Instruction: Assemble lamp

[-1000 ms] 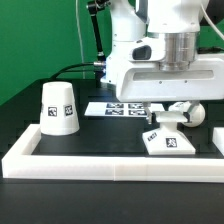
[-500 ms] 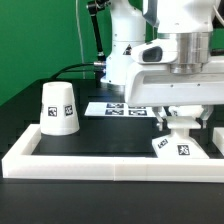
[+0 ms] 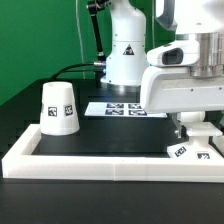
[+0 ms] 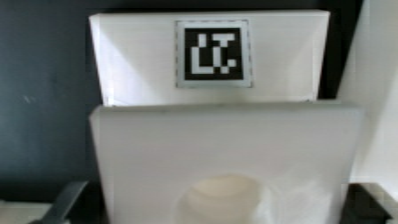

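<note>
Pincer (image 3: pixel 193 129) and lamp base (image 3: pixel 192 150) farther to the exterior view's right; base just beneath pincer, grip unclear.

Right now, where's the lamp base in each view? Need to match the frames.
Exterior view: the lamp base sits low at the exterior view's right, directly under the hand and close to the white rail.
Wrist view: the lamp base fills most of the picture, centred.
Shared landmark: a black-and-white tag on the base shows in both; whether it is the same tag, I cannot tell.
</note>
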